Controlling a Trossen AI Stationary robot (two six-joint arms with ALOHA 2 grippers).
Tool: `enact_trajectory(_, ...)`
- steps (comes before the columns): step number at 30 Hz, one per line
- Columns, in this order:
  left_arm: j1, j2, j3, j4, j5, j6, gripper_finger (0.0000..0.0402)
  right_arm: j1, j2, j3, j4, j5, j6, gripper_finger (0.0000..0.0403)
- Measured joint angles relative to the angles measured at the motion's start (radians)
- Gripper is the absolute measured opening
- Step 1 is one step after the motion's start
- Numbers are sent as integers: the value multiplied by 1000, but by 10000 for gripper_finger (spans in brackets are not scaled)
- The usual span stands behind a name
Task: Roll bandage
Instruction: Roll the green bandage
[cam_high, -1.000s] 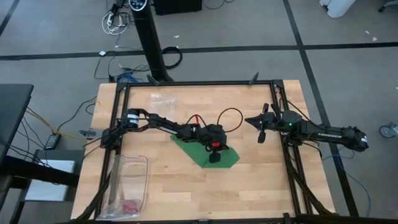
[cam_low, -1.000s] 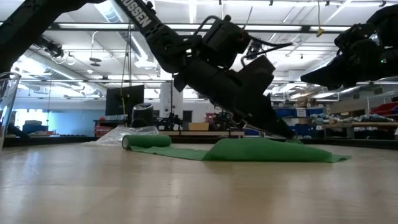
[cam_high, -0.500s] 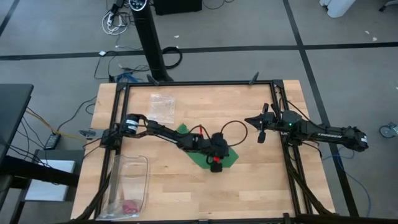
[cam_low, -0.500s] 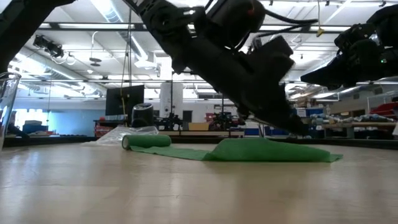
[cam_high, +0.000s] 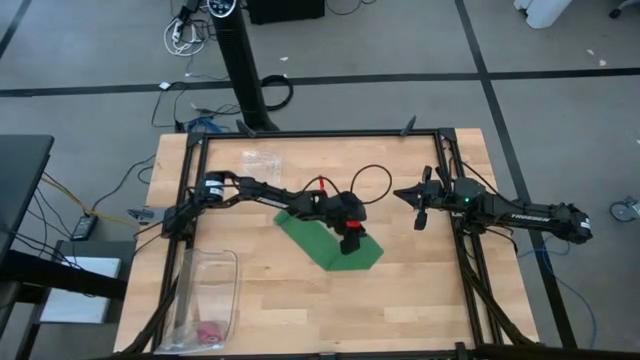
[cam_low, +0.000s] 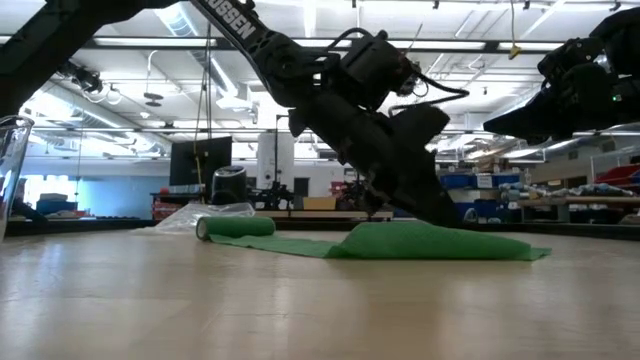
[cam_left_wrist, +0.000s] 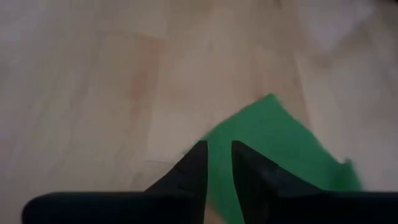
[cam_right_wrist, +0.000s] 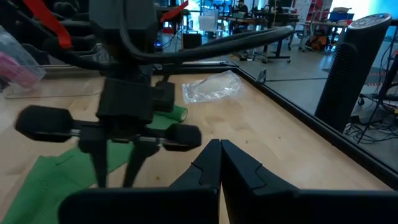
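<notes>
The green bandage (cam_high: 318, 230) lies flat across the middle of the table. Its rolled end (cam_low: 235, 227) is toward the far left, and a low hump (cam_low: 440, 242) is raised near its near right end. My left gripper (cam_high: 350, 246) points down on that hump, and its fingers stand a narrow gap apart with green fabric between them (cam_left_wrist: 217, 168). My right gripper (cam_high: 420, 217) is shut and empty. It hovers at the table's right side, well clear of the bandage. My left gripper comes at the bandage from above, slanting down, near its near right end (cam_left_wrist: 219, 177). Green fabric fills the narrow gap between the two fingertips (cam_left_wrist: 200, 152). I cannot tell whether this is one layer or a fold. The rest of the strip lies on the table.
A crumpled clear plastic bag (cam_high: 260, 168) lies near the far left. A bigger clear bin (cam_high: 207, 285) with a small pink item (cam_high: 207, 332) lies at the near left. A black frame rail (cam_high: 455, 260) runs along the right side. Bare wood lies near the front edge.
My left gripper went toward the table's near edge, to the bandage's near end. It then came back toward the far edge and now stands a little farther from the near edge than a second ago. The bandage's rolled end has stayed in place.
</notes>
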Motion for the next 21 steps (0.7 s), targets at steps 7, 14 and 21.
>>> enact_trajectory(7, -5, 1, -1, -25, -63, 28, 103, 0, 0, 0, 0, 0, 0, 8)
enact_trajectory(14, -7, 1, -1, -20, -86, 35, 113, 0, 0, 0, 0, 0, 0, 7)
enact_trajectory(21, -20, 20, 1, 13, -73, 56, 114, 0, 0, 0, 0, 0, 0, 7)
